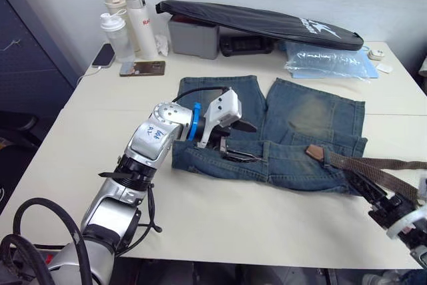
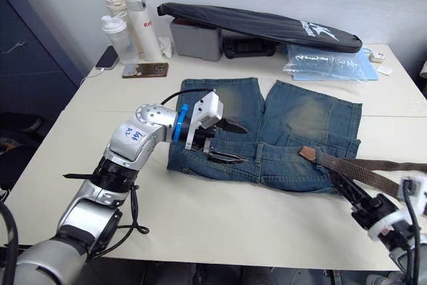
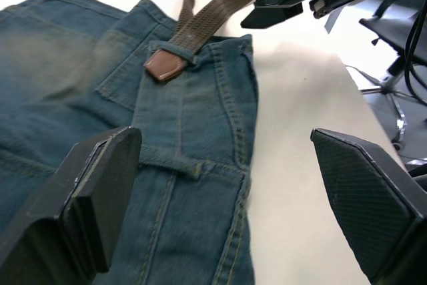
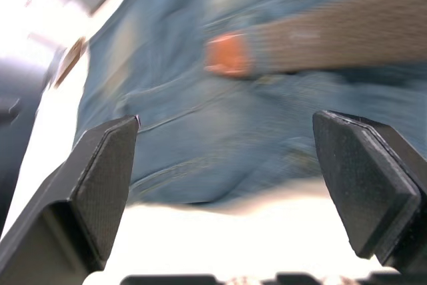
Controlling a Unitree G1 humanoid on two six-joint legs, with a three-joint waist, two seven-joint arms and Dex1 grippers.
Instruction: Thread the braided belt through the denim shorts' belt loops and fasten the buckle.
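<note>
**Already one loop threaded**

The denim shorts (image 1: 293, 131) lie flat on the table (image 1: 227, 218), waistband toward the robot. The braided belt (image 1: 373, 168) passes under a belt loop (image 3: 175, 47) — its tan tip (image 1: 314, 152) pokes out beyond. The left gripper (image 1: 235, 141) hovers over the waistband, jaws spread; the right gripper (image 2: 347, 188) sits just beside the strap, jaws spread too.

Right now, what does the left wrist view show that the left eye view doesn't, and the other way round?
Left wrist view alone: the belt tip poking out from under a belt loop, seen close, and the next loop empty. Left eye view alone: bottles, a phone and a black bag behind the shorts. Both: shorts, belt, the open left gripper over the waistband and the right gripper.
</note>
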